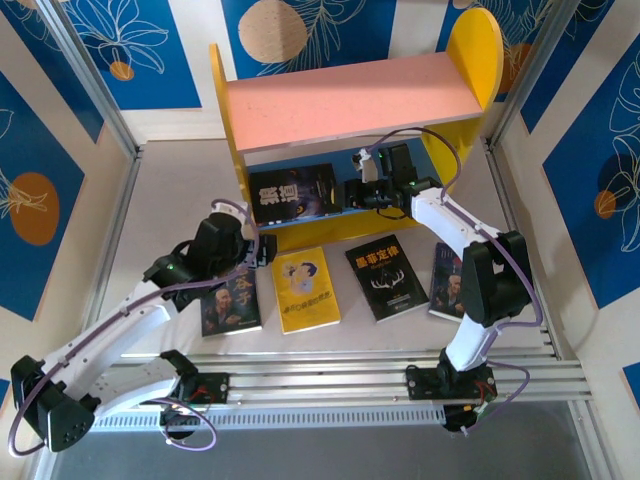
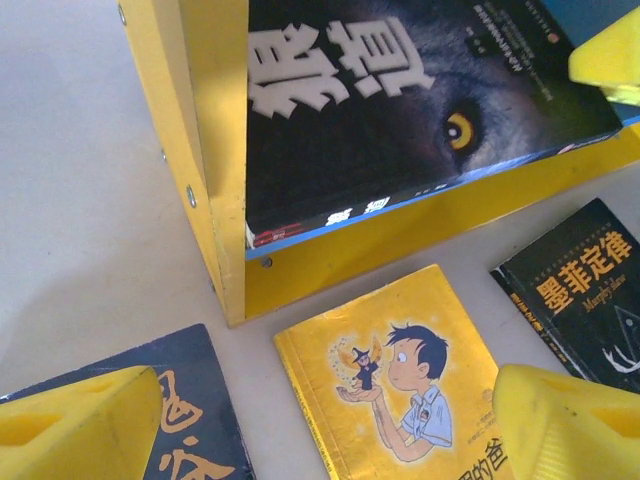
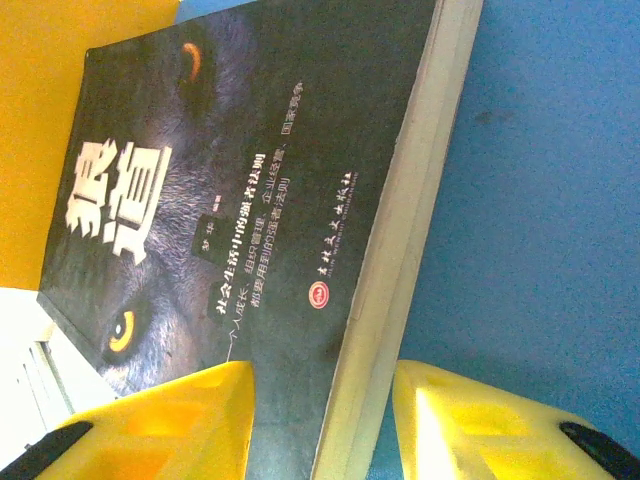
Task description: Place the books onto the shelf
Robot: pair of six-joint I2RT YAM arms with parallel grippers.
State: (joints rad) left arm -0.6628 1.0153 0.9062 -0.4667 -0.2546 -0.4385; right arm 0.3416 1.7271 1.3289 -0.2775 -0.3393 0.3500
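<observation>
The shelf (image 1: pixel 350 95) stands at the back, pink board above, blue board (image 3: pixel 540 200) below. A black wolf book (image 1: pixel 292 192) (image 2: pixel 400 110) (image 3: pixel 260 180) lies on the blue board against the left yellow side (image 2: pixel 210 150). My right gripper (image 1: pixel 358 191) (image 3: pixel 322 378) is open, its fingers either side of that book's page edge, a gap showing at the right finger. On the table lie a portrait book (image 1: pixel 232 303), a yellow cartoon book (image 1: pixel 306 290) (image 2: pixel 400 390), a black antler book (image 1: pixel 388 277) (image 2: pixel 585 290) and another portrait book (image 1: pixel 448 283). My left gripper (image 1: pixel 264 252) (image 2: pixel 330 430) hangs wide open above the yellow book.
An aluminium rail (image 1: pixel 330 380) carrying both arm bases runs along the near edge. Metal frame posts (image 1: pixel 95 100) and blue patterned walls close the table on the left, right and back. The right arm's elbow (image 1: pixel 490 280) hangs over the right portrait book.
</observation>
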